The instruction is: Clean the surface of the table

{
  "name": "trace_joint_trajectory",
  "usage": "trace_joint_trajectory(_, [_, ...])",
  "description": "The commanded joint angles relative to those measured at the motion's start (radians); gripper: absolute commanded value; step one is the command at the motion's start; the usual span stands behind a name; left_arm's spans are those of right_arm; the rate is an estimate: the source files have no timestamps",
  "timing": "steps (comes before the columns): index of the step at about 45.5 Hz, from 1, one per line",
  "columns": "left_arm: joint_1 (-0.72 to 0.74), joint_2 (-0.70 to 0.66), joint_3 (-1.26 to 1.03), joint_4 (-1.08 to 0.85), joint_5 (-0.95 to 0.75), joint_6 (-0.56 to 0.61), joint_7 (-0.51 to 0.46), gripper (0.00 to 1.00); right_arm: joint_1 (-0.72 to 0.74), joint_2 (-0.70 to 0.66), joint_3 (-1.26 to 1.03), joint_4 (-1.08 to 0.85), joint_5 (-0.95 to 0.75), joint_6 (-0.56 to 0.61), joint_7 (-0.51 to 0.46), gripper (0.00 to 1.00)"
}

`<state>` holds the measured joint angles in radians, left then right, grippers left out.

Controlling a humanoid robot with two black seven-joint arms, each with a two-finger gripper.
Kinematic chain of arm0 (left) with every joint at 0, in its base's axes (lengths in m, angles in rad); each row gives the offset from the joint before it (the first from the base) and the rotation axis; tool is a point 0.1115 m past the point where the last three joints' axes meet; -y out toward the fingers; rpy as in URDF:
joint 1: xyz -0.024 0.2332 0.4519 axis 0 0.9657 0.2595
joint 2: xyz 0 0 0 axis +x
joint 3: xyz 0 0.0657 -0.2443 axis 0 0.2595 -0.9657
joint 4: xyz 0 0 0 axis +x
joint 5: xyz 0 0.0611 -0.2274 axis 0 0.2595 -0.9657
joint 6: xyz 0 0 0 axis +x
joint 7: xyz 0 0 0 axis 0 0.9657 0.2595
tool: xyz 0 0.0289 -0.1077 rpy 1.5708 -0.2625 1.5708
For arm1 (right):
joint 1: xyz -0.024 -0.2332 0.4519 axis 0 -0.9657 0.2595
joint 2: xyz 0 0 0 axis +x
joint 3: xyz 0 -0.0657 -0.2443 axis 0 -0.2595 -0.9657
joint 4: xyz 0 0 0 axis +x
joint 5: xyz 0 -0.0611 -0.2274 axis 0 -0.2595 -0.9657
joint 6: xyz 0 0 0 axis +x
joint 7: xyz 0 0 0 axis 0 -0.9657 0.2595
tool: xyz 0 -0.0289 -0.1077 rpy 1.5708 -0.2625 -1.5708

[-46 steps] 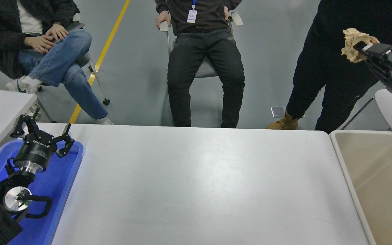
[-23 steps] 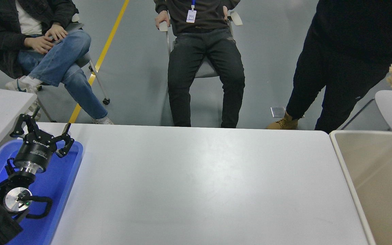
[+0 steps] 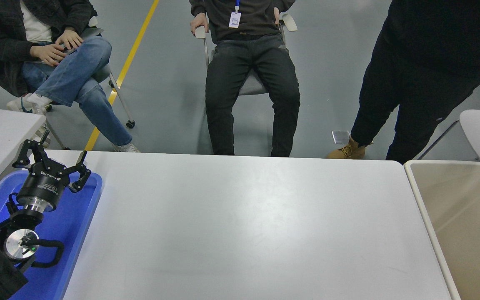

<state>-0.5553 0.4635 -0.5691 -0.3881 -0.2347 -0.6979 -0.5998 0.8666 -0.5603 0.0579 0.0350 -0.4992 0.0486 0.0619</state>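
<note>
One arm shows on my feed: the left gripper (image 3: 50,164), parked at lower left over the blue tray (image 3: 75,221), fingers spread wide and holding nothing. Beside it the table surface (image 3: 244,225) spans the middle, reaching the beige bin (image 3: 421,196) at the right.

text: left gripper (image 3: 52,164) | white print (upside down, unreadable)

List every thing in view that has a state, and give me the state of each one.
left gripper: open, parked above the blue tray
right gripper: not in view
blue tray: on the table's left end, nothing seen in it
beige bin: open-topped, at the table's right end, visible part holds nothing
table surface: bare, no objects on it
</note>
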Motion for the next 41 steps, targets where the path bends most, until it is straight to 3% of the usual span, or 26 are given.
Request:
trace_joint_trajectory(1, [0.0,0.0,0.0,0.0,0.0,0.0,0.0,1.0,-0.078,0.042,-0.004,-0.038,0.018,0.0,-0.014,0.0])
trace_joint_trajectory(29, [0.0,0.0,0.0,0.0,0.0,0.0,0.0,1.0,-0.285,0.194,0.011,-0.037,0.042,-0.073,-0.007,0.0])
trace_joint_trajectory(41, [0.0,0.0,0.0,0.0,0.0,0.0,0.0,1.0,-0.293,0.214,0.002,-0.035,0.042,-0.079,-0.007,0.0])
